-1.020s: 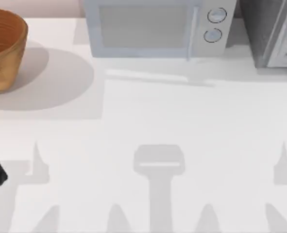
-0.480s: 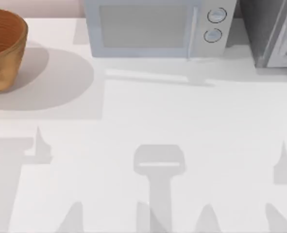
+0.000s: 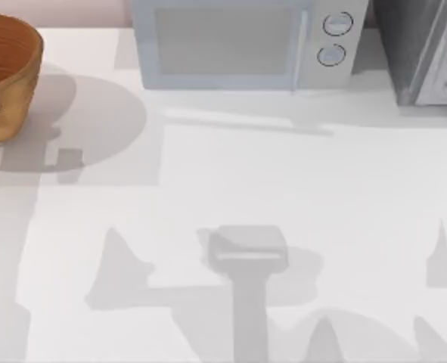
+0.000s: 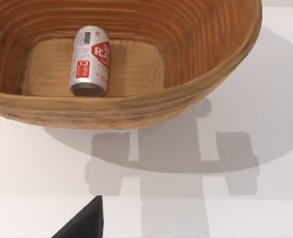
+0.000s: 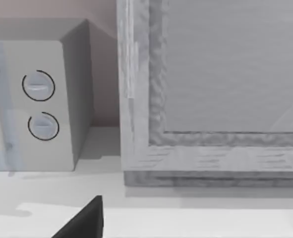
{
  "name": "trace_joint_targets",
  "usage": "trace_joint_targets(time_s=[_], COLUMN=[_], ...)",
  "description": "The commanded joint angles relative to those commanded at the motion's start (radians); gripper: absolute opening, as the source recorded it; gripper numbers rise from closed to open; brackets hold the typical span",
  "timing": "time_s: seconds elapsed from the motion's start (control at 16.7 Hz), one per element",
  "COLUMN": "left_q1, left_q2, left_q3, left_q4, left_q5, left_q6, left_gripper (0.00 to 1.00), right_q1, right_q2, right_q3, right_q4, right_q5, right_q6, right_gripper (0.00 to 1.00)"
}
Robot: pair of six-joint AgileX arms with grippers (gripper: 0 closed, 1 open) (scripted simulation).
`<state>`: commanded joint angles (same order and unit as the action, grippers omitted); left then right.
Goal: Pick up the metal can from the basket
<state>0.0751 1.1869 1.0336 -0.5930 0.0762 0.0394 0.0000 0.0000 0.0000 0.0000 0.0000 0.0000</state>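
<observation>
the metal can [image 4: 90,60] lies on its side on the floor of the basket [image 4: 136,106], its red-marked side facing up. the basket stands at the far left of the white worktop [image 3: 231,189], left of the microwave [image 3: 242,44]. the left end effector [image 4: 84,224] hangs just outside the basket's near wall; whether it is apart or together, i cannot tell. the right end effector [image 5: 84,220] faces the microwave and a grey cabinet [image 5: 210,94]; its state i cannot tell either.
</observation>
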Motion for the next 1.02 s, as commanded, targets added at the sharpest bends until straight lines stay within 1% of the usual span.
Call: trace_joint_targets(time_s=[0.3,0.54,0.78,0.9,1.02], left_q1=[0.044,0.080,0.110,0.122,0.129], left_q2=[0.564,0.935,1.191,1.274,1.322], left_q3=[0.490,0.877,1.194,1.304,1.369], left_q4=[-0.310,-0.507,-0.633,-0.670,-0.691], left_q5=[0.029,0.043,0.052,0.053,0.054], left_q6=[0.047,0.097,0.145,0.166,0.179], left_gripper=[1.00,1.00,1.00,1.00,1.00], right_q1=[0.000,0.000,0.000,0.000,0.000], right_q2=[0.000,0.000,0.000,0.000,0.000], right_q3=[0.000,0.000,0.000,0.000,0.000], right_q4=[0.000,0.000,0.000,0.000,0.000], right_q5=[0.000,0.000,0.000,0.000,0.000], right_q6=[0.000,0.000,0.000,0.000,0.000], right_gripper=[1.00,1.00,1.00,1.00,1.00])
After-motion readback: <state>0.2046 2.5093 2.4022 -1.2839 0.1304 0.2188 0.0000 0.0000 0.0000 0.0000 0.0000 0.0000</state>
